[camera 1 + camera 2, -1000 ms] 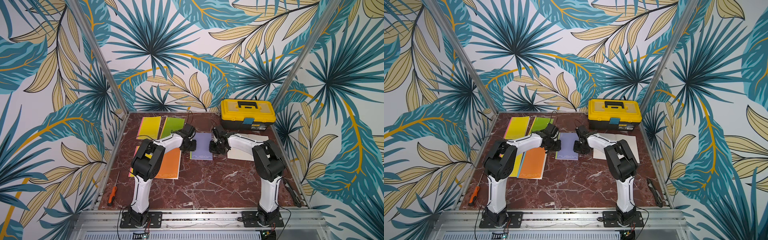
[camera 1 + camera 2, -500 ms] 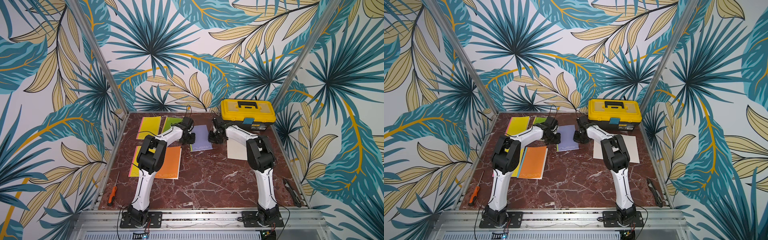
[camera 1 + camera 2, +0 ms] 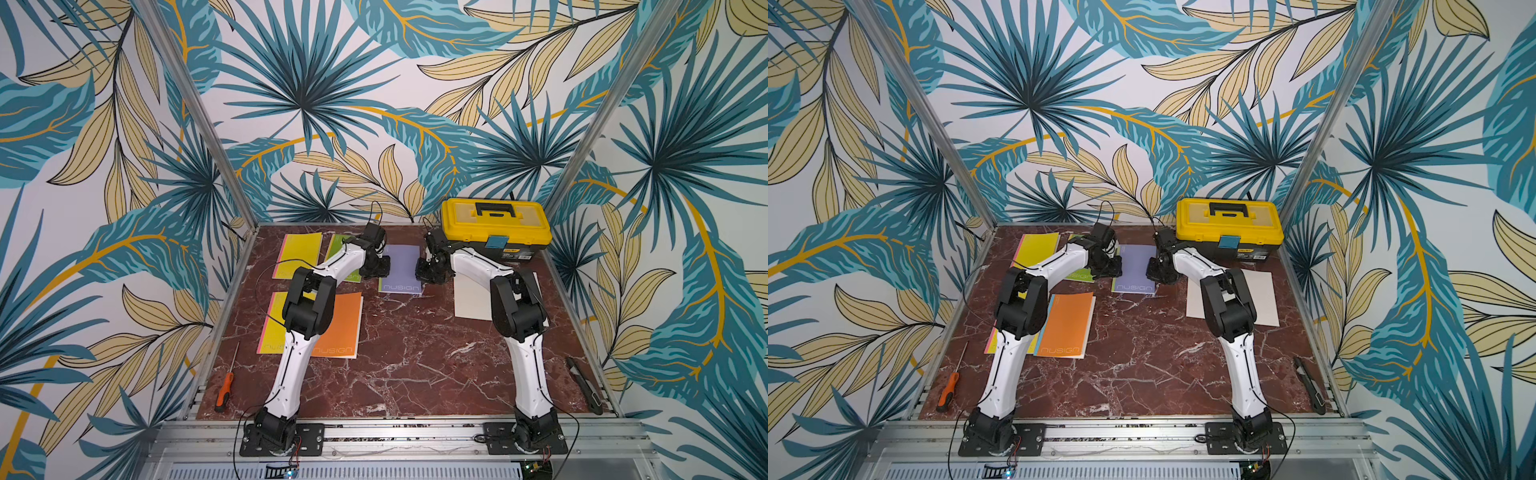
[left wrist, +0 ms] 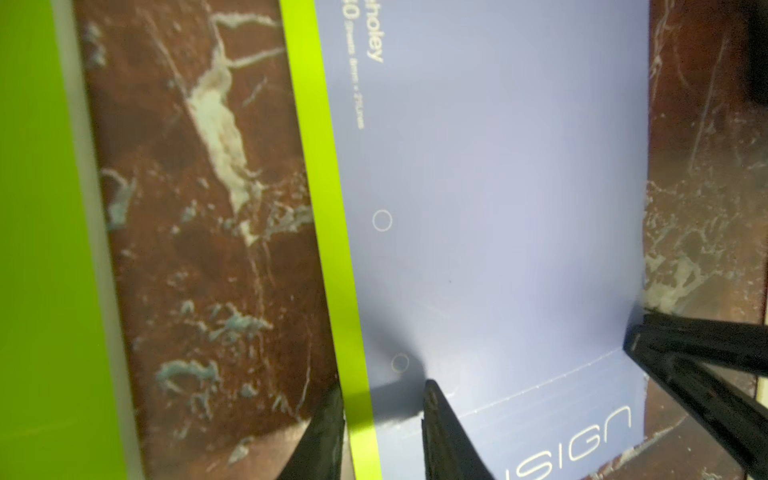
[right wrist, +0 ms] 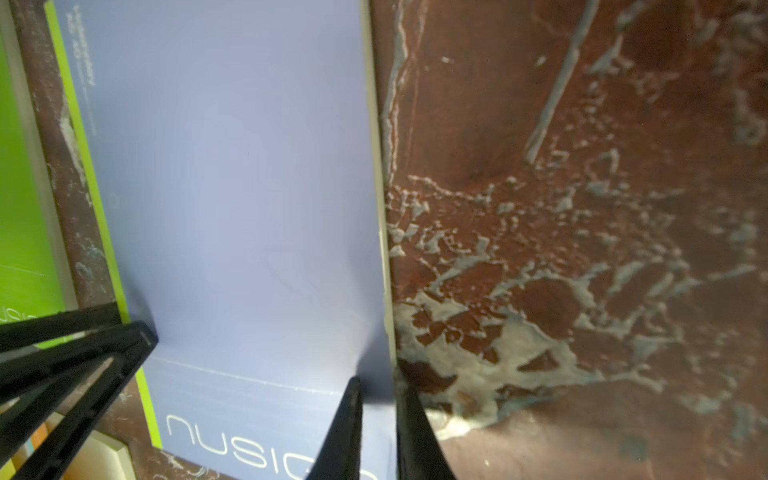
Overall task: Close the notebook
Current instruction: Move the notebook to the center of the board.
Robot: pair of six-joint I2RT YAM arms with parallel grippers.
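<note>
Top views both show the purple notebook [image 3: 400, 268] flat on the worktop [image 3: 415, 357], closed and cover up, at the far middle. The green notebook [image 3: 335, 247] is on its left and the yellow toolbox [image 3: 494, 226] to its right, a little farther back. Compared with one second before, the notebook is clearly farther from the robot. At that time it is nearer the middle of the worktop, with one arm already at each side. So the two arms together are sliding or carrying it toward the far edge. In my judgement the closing itself is already done, and only the placing and the letting go remain.

The left claw [image 4: 380, 390] is partly closed on the left, green-striped edge of the notebook, with one finger over the cover and one on the worktop side. The right claw [image 5: 378, 376] is nearly together, and the right edge of the notebook sits between its fingers. Whether any finger is really under the notebook, I cannot tell.
</note>
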